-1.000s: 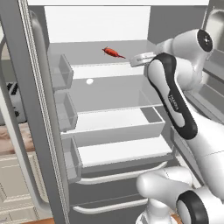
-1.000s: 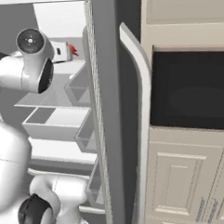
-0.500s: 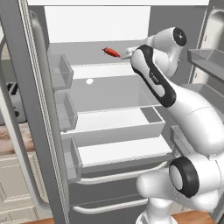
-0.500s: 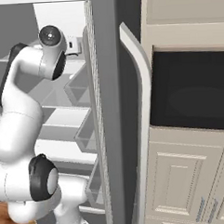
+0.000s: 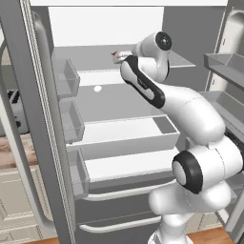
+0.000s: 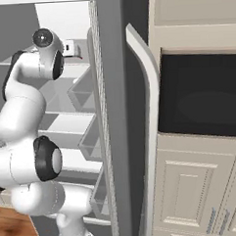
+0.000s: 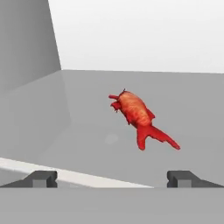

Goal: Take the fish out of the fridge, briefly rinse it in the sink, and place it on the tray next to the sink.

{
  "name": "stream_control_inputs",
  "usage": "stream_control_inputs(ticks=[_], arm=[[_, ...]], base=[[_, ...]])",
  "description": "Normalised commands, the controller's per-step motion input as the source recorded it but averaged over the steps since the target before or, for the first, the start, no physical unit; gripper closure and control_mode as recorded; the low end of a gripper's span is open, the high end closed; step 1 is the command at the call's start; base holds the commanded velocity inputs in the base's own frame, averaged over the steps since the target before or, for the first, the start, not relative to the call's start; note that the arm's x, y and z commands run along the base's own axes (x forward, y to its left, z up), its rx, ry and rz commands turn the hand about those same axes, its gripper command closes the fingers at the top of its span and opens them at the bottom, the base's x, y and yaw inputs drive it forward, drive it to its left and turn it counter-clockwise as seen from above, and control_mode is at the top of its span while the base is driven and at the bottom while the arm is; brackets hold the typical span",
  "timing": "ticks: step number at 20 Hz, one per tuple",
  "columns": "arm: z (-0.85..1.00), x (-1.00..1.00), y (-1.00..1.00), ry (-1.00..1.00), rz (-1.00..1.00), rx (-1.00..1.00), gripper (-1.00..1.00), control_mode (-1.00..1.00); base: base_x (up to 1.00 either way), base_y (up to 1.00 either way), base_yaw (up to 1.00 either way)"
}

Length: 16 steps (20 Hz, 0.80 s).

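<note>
While the fridge (image 5: 43, 119) is standing with its doors open, the white arm is reaching onto an upper glass shelf (image 7: 87, 131). Seen from the hand camera, the gripper (image 7: 111, 178) is holding its two dark fingertips (image 7: 41, 178) wide apart and is gripping nothing. The fish (image 7: 138, 116) is lying on the shelf just ahead of the gap between them, untouched, its tail pointing toward the right fingertip. From the left base camera, a sliver of red (image 5: 114, 54) is peeking out beside the wrist.
</note>
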Motion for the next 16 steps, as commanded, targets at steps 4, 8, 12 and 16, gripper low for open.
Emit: stream_control_inputs(ticks=[4,8,12,16], arm=[[0.00,0.51,0.00,0.02,0.00,0.00,-1.00,-1.00],[0.00,0.72,-0.19,0.09,0.00,0.00,-1.00,-1.00],[0.00,0.51,-0.20,0.07,0.00,0.01,-1.00,-1.00],[-0.03,0.61,0.00,0.01,0.00,0.00,-1.00,-1.00]], base=[[0.00,0.00,0.00],[0.00,0.00,0.00],[0.00,0.00,0.00],[0.00,0.00,0.00]])
